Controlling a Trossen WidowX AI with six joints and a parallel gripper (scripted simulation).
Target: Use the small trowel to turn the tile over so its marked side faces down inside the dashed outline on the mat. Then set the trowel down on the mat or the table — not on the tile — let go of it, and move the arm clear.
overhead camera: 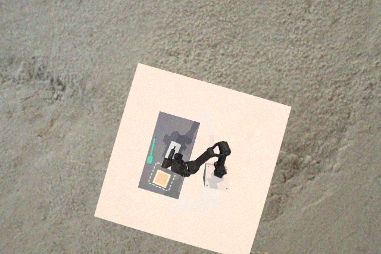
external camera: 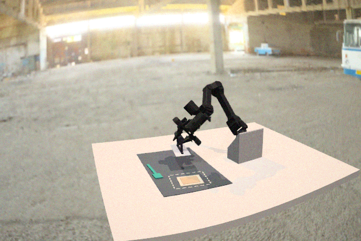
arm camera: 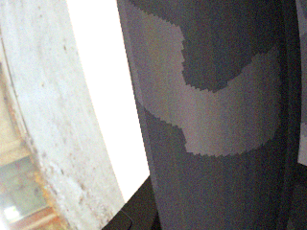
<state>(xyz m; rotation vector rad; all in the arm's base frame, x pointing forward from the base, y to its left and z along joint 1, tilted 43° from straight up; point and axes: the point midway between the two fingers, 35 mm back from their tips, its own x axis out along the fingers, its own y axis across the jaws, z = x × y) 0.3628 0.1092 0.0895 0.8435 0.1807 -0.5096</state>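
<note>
Nearby, tile (overhead camera: 161,178) (external camera: 190,180) flat inside dashed outline (overhead camera: 153,172) (external camera: 186,173), apart from jaws (overhead camera: 172,150) (external camera: 181,152).

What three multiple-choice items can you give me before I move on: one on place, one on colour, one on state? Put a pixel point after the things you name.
1. Where is the teal tool (overhead camera: 149,159) (external camera: 157,175)?
A) Inside the dashed outline (overhead camera: 168,190) (external camera: 174,188)
B) On top of the tile (overhead camera: 161,178) (external camera: 190,180)
C) On the mat (overhead camera: 166,122) (external camera: 154,159), outside the outline

2. What colour is the centre of the tile's upward face?
A) Orange
B) Black
C) Teal

3. How does the tile sit?
A) Standing on edge
B) Lying flat
C) Propped on the teal tool

Key:
1 C: it lies along the mat's long edge, apart from the dashes.
2 A: top and exterior views show a pale orange square in a cream border.
3 B: the exterior view shows it level with the mat.
</note>
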